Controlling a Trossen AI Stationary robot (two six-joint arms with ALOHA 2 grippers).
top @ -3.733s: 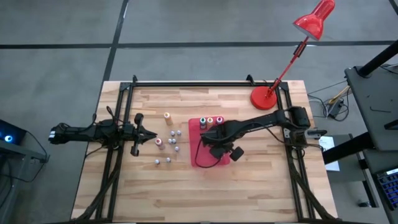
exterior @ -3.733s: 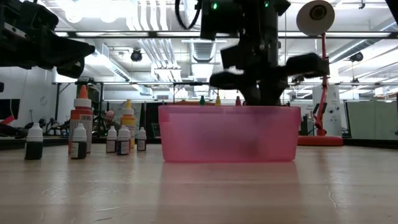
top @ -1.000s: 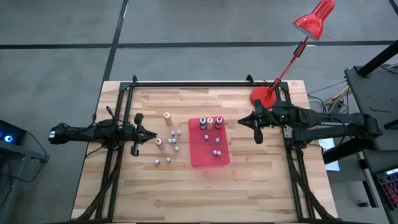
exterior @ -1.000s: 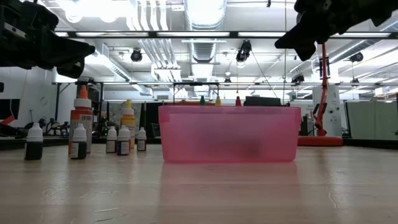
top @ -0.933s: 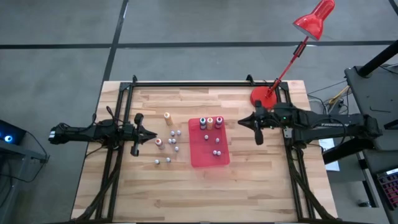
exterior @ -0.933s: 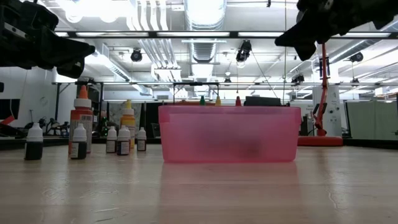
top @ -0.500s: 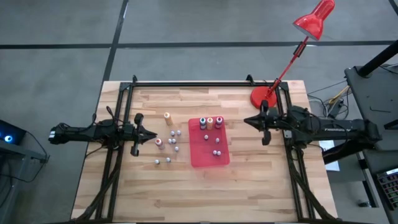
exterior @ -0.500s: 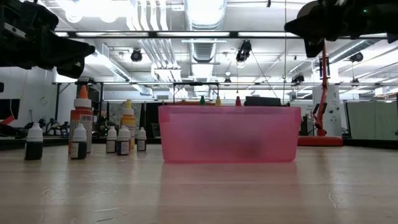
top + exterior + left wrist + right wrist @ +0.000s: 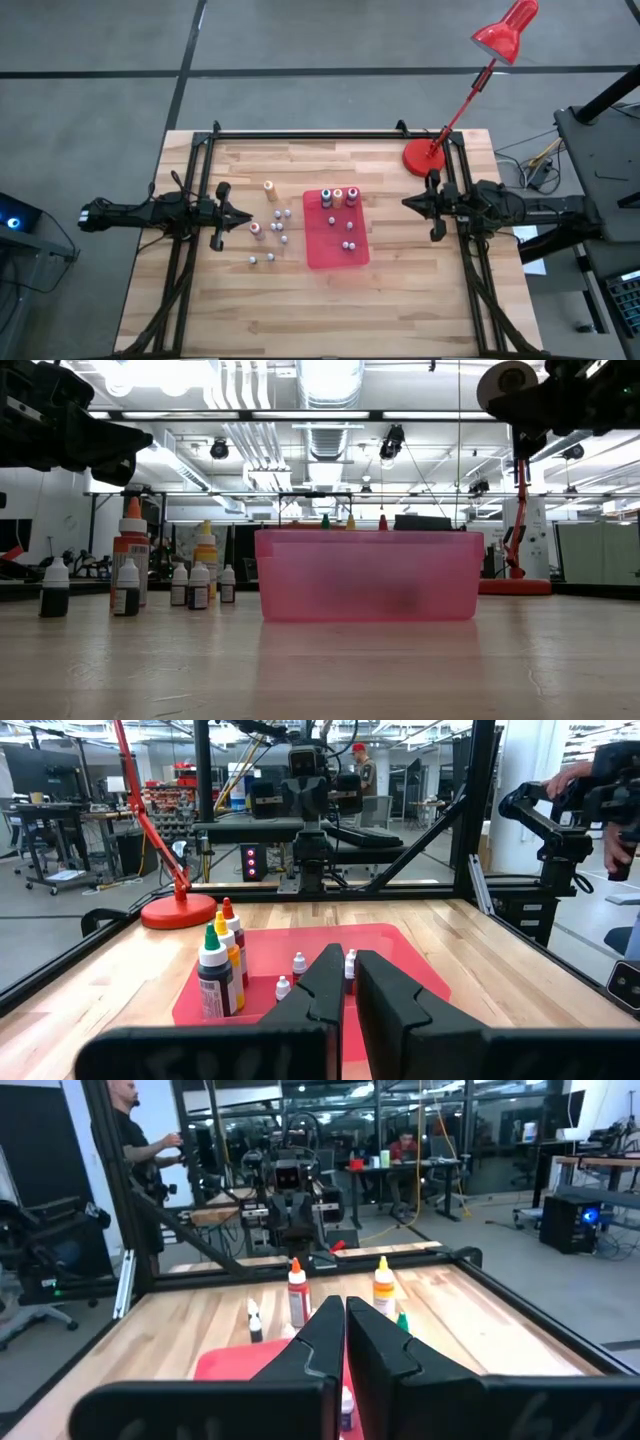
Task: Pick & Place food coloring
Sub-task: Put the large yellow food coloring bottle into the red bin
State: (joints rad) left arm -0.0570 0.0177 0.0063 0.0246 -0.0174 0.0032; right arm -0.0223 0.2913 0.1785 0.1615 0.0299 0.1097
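— Food coloring bottles [image 9: 272, 228]: where do they stand?

— Most are loose on the wooden table [image 9: 250, 320], just left of the red tray [image 9: 336, 254]. Three taller ones [image 9: 338, 196] line the tray's far end, and a few tiny ones stand in its middle.

— And the grippers?

— The left gripper [image 9: 235, 217] hovers left of the loose bottles, fingers together, holding nothing. The right gripper [image 9: 415, 204] sits near the table's right edge, well apart from the tray, also closed and empty.

— Anything else?

— A red desk lamp [image 9: 428, 156] stands at the far right corner.
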